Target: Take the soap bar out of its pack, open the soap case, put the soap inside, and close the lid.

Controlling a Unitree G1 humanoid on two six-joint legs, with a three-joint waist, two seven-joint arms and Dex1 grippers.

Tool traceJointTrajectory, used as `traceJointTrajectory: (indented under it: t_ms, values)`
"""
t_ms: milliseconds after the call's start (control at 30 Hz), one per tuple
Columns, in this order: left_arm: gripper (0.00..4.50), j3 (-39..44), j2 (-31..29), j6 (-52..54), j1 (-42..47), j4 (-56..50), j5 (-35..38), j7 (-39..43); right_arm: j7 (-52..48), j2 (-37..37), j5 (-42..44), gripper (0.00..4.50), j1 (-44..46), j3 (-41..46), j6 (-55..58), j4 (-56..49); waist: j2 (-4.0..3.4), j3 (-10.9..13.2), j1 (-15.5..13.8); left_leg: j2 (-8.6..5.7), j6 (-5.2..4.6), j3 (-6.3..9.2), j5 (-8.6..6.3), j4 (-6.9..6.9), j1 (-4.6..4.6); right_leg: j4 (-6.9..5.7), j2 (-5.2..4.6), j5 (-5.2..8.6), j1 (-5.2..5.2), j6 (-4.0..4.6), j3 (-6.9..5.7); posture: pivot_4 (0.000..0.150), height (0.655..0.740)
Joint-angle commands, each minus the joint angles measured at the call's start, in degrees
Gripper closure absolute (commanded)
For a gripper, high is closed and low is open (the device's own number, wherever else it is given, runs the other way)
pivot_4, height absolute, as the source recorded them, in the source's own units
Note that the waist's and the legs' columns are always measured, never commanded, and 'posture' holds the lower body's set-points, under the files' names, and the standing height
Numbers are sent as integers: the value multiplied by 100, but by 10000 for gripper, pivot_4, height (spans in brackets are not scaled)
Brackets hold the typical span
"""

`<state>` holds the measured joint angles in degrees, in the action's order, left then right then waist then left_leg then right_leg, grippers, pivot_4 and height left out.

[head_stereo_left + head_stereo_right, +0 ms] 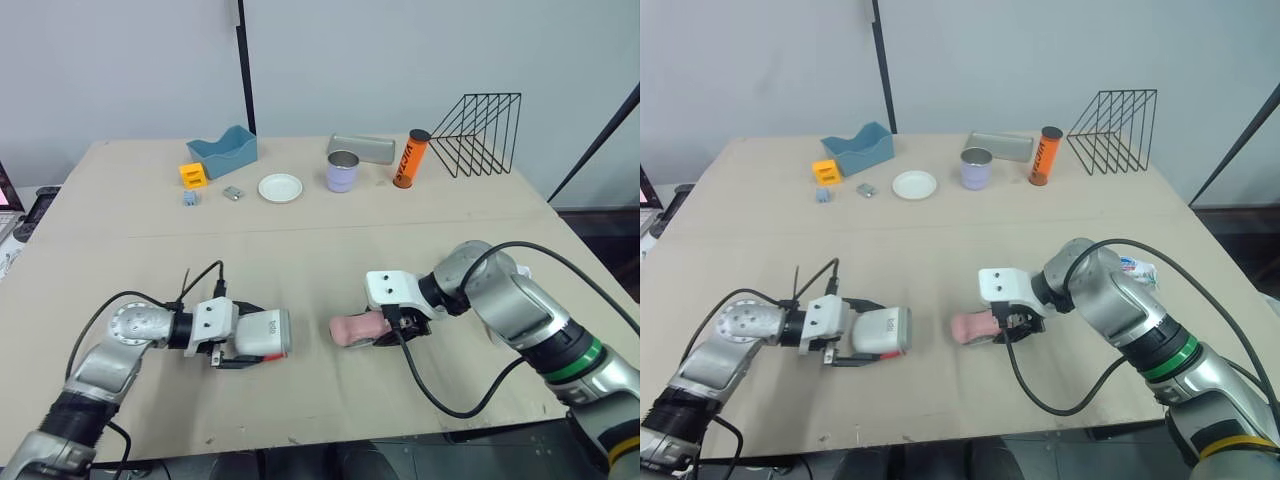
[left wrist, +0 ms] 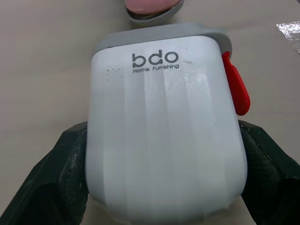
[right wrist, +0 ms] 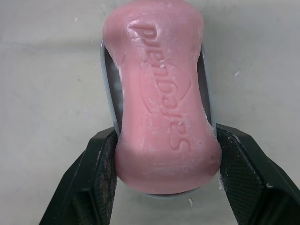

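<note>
Right end effector: closed on the soap bar, one black finger pressed to each long side near one end.
Left end effector: gripping the soap case from both sides, holding it on its side low over the counter.
Soap bar: pink and unwrapped, with raised lettering facing up. It lies lengthwise on a grey-rimmed tray that rests on the counter near the front edge, right of centre.
Soap case: a white shell with a grey rim, a red latch on one edge and a printed logo. It is left of the soap and apart from it, its grey rim turned toward the soap.
Soap pack: a crumpled wrapper lies on the counter beyond the right arm.
Back of counter, left to right: small orange block, blue bin, white plate, purple cup, orange cylinder standing upright, black wire rack.
Distance of that row: well apart from both end effectors.
</note>
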<state>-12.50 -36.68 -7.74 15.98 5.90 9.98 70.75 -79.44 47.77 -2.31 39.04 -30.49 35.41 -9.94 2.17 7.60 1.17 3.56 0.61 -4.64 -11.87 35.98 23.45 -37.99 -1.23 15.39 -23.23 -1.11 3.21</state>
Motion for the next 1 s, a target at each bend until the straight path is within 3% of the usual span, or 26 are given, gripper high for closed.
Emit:
traceJointTrajectory:
  t_ms: [33, 1000]
  values:
    - [9741, -234, 341, -194, 339, 256, -131, -28, 70, 47, 86, 19267, 72, 262, 199, -288, 0, 0, -1, 0, 0, 0, 0, 0, 0, 0, 0, 0, 0, 0, -1, 1500, 7393]
    - [9741, -601, 1227, -93, 1222, 812, -321, 41, 448, -285, 139, 19267, 282, 13, 725, -537, 1, 1, 5, -1, -2, 11, 1, 5, 7, 0, 14, 3, 2, -46, 1, 1500, 7393]
